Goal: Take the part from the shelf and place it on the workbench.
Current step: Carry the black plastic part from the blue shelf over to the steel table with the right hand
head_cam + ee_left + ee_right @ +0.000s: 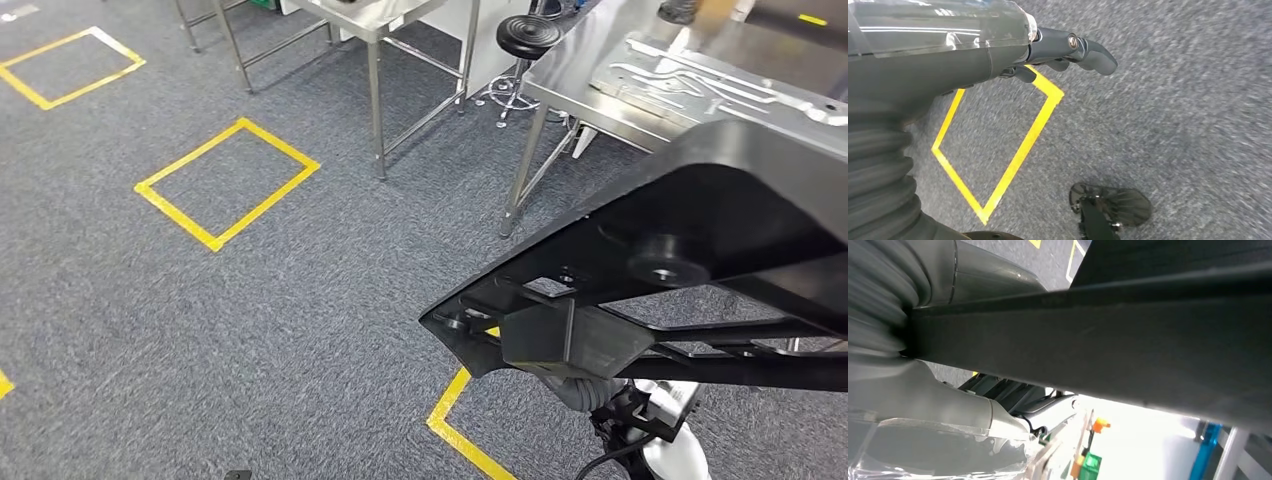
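One part: black part (700,215) carried at 4 o'clock, above carpet, short of steel bench (590,85) at 1 o'clock
Right hand: right hand (923,390) gripped the part
Left hand: left hand (1068,50) held nothing, fingers loosely apart

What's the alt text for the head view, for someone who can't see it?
A large black moulded plastic part with ribs and a round boss fills the lower right, carried above grey carpet. Behind it stands a stainless steel workbench holding a flat metal plate with cut-out slots, with a black round stool beside it. Yellow tape squares mark the floor to the left.
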Tool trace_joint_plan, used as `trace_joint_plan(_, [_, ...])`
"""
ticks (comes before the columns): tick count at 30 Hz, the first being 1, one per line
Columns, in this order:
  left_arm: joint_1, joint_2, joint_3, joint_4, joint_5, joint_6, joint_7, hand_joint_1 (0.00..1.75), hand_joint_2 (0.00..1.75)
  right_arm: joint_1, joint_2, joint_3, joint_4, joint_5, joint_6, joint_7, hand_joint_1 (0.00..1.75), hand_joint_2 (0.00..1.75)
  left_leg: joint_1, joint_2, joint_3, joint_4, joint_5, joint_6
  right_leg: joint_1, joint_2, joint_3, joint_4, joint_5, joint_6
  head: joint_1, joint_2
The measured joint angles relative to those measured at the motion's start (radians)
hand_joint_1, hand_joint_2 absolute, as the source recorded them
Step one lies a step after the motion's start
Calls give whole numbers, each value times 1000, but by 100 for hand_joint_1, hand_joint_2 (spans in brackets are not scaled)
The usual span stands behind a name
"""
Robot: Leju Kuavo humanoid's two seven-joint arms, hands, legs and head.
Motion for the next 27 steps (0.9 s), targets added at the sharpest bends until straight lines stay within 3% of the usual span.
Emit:
trace_joint_plan(1, [-1,-1,0,0,0,0,0,0,175,-2,0,0,-1,0,0,1,155,175,-1,9,3,-1,-3,-5,6,-9,7,-16,-1,-6,0,0])
trace_joint_plan(3, [-3,-2,0,0,-1,-1,0,0,175,-4,0,0,-4,-1,0,5,155,175,-2,27,10,-5,-9,-15,5,14,7,-22,0,-14,0,0])
trace_joint_plan(5, [-6,-3,-1,0,-1,-1,0,0,175,-5,0,0,-7,-1,-1,10,155,175,-1,2,7,20,-30,-24,-3,38,15,-33,4,-23,0,0])
trace_joint_plan(7, [-6,-3,-1,0,-1,0,0,0,175,-10,2,0,-9,-2,0,14,155,175,0,-50,-37,123,-85,-28,-8,62,21,-39,6,-29,0,0])
trace_joint_plan(9, [-3,-3,-1,0,0,0,0,0,175,-13,3,0,-8,-2,2,17,155,175,0,-72,-107,251,-131,-31,-8,90,22,-37,4,-32,0,0])
trace_joint_plan(10, [-1,-2,0,0,1,0,0,0,175,-13,4,0,-6,-2,4,19,155,175,0,-74,-128,279,-129,-32,-9,105,23,-35,3,-32,0,0])
trace_joint_plan(11, [-1,-2,0,0,2,0,0,0,175,-14,4,0,-4,-3,5,19,155,175,0,-76,-130,267,-105,-32,-9,120,24,-33,1,-31,0,0])
trace_joint_plan(12, [-1,-2,0,0,3,0,-1,0,175,-14,4,0,-2,-3,5,20,155,175,1,-81,-114,215,-64,-31,-9,135,27,-31,-1,-29,0,0])
trace_joint_plan(14, [-1,-1,0,0,5,0,-2,0,175,-18,4,0,2,-3,6,20,155,175,5,-119,-63,80,7,-27,-10,161,28,-23,-8,-21,0,0])
trace_joint_plan(16, [-1,0,0,0,6,1,-3,0,175,-25,5,0,6,-4,6,20,155,175,7,-153,-37,15,26,-20,-11,183,22,-16,-11,-10,0,0])
trace_joint_plan(18, [-3,0,0,0,7,3,-3,0,175,-28,5,1,9,-4,6,21,155,175,4,-145,-33,10,25,-9,-15,202,16,-18,-8,4,0,0])
trace_joint_plan(19, [-4,0,0,0,7,3,-3,0,175,-29,5,1,10,-4,6,21,155,175,4,-135,-31,5,27,-2,-16,194,14,-16,-10,11,0,0])
trace_joint_plan(21, [-7,0,0,0,7,3,-4,0,175,-36,6,1,11,-5,6,21,155,175,6,-111,-25,-4,31,10,-15,142,-11,36,-40,21,0,0])
trace_joint_plan(22, [-8,0,0,0,7,2,-5,0,175,-40,7,2,12,-5,7,21,155,175,6,-99,-23,-6,31,14,-15,109,-38,92,-68,25,0,0])
trace_joint_plan(24, [-6,0,0,0,8,2,-6,0,175,-46,9,3,17,-5,7,21,155,175,4,-74,-23,-6,27,17,-18,83,-106,223,-121,32,0,0])
trace_joint_plan(25, [-5,0,0,0,8,2,-6,0,175,-46,10,3,21,-5,7,21,155,175,3,-62,-22,-6,25,17,-20,80,-127,259,-126,34,0,0])
trace_joint_plan(26, [-5,0,0,0,8,2,-6,0,175,-46,10,4,24,-5,8,21,155,175,3,-50,-20,-6,23,17,-20,78,-128,258,-113,34,0,0])
trace_joint_plan(27, [-6,0,0,0,8,2,-7,0,175,-47,10,4,26,-5,8,21,155,175,2,-39,-17,-6,21,16,-20,73,-107,216,-83,32,0,0])
